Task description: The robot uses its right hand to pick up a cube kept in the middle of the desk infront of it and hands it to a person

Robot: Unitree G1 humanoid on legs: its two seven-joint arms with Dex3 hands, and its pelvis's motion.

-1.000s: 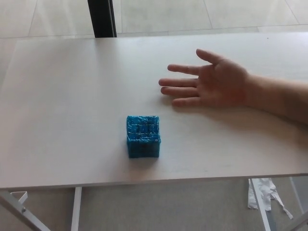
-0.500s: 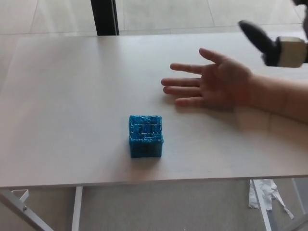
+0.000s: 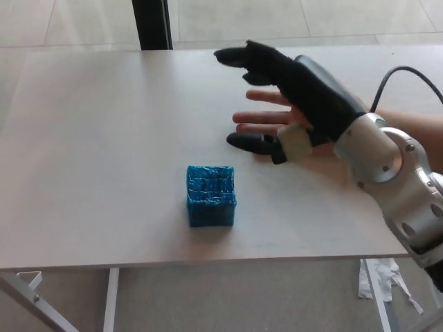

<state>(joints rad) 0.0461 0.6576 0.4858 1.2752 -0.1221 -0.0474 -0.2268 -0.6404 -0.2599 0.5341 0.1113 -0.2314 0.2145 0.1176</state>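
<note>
While the blue cube sits mid-desk, the right hand hovers at its 1 o'clock, fingers spread wide, empty, above a person's open palm.

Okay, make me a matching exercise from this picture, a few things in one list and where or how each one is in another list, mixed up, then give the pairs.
Things:
1. blue cube
2. right hand
3. person's hand
4. desk

States:
A. flat on the desk, mostly hidden beneath the robot's hand
B. white, carrying everything
C. black, open, fingers spread, above the desk
D. sitting alone near the front edge, untouched

Pairs: 1-D, 2-C, 3-A, 4-B
</note>
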